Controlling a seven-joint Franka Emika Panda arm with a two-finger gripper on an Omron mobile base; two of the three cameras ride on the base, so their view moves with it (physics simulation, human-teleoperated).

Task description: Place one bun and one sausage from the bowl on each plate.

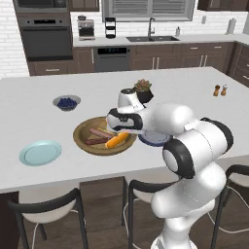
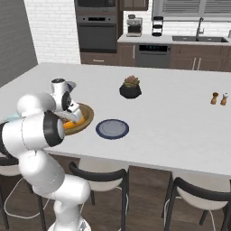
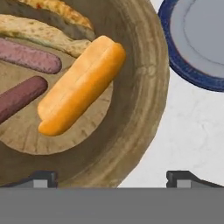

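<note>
The brown wooden bowl [image 3: 148, 92] [image 1: 82, 133] holds an orange bun [image 3: 81, 85] [image 1: 116, 141], two reddish sausages [image 3: 28, 57] [image 3: 17, 99] and paler buns [image 3: 39, 29] at its far side. My gripper [image 3: 113, 179] [image 1: 126, 130] hovers open above the bowl's rim nearest the navy plate, with nothing between its fingertips [image 3: 43, 178]. The dark navy plate [image 3: 197, 39] [image 2: 112, 128] lies bare just beside the bowl. Left of the bowl, the pale light-blue plate [image 1: 40, 152] is bare too. In the right base view my arm hides most of the bowl [image 2: 85, 118].
A small grey bowl of berries [image 1: 66, 102] sits behind the wooden bowl. A black plant pot [image 2: 130, 88] stands behind the navy plate. Salt and pepper shakers [image 2: 219, 98] are far right. Stools [image 1: 46, 209] line the island's near edge.
</note>
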